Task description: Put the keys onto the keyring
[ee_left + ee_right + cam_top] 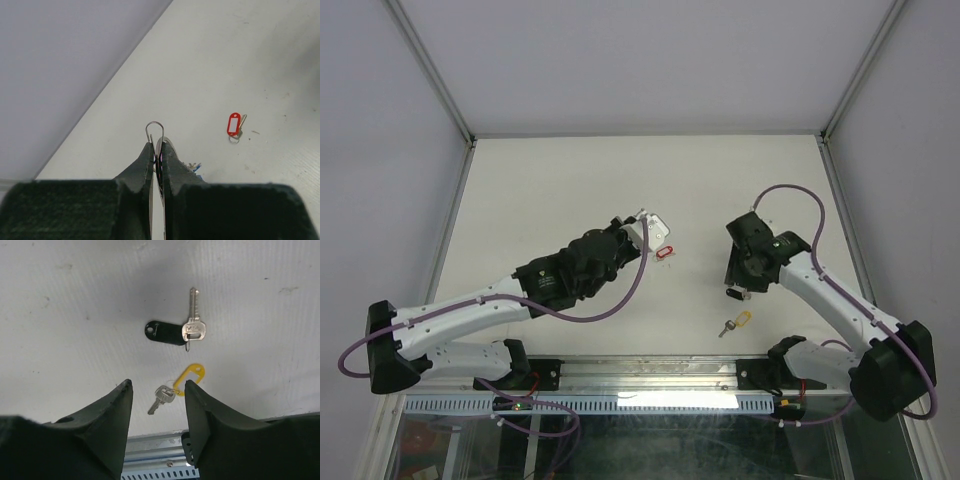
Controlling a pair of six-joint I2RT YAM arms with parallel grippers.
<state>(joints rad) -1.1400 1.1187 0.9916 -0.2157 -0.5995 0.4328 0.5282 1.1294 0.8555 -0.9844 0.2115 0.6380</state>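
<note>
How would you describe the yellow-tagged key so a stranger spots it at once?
Find the white table's near edge on the right arm's side. Between that edge and the right gripper lies a silver metal key on a yellow plastic tag. Unlike it, the neighbouring key wears a black plastic tag, and the red tag lies by the left gripper.

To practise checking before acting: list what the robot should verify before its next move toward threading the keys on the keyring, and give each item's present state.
1. Left tool shut on the keyring: ok.
2. Right tool open, ready to pick: ok.
3. Yellow-tagged key just ahead of the right tool, nothing on top: ok.
4. Black-tagged key lies apart from the yellow-tagged one: ok.
5. Red-tagged key lies clear of the left tool: ok.
6. Keyring's split end reachable: cannot tell.
</note>
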